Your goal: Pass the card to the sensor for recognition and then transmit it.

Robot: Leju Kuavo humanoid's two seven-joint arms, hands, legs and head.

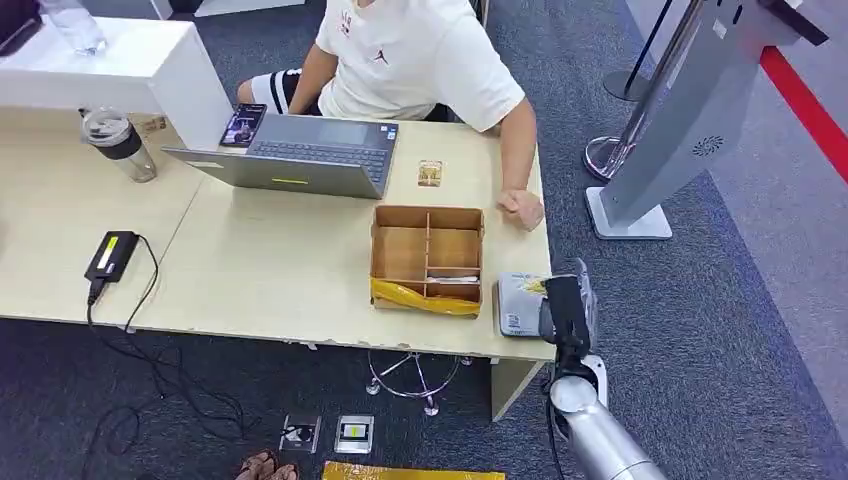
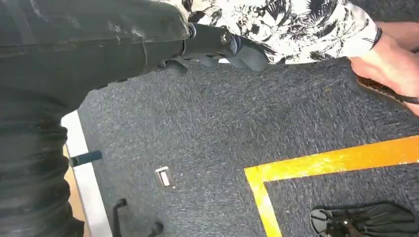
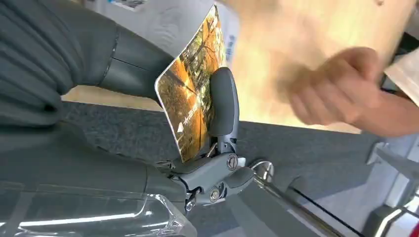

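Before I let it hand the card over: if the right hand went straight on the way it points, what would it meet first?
Probably the person's fist, resting on the table. The right hand, pinching the card, points toward it across the table edge; depth is unclear.

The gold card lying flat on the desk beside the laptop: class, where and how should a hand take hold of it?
The gold card lies flat on the desk, so nothing can get under it. Come from above and pinch its two long edges, or slide it to the desk's edge first. The laptop blocks one side; approach from the box side.
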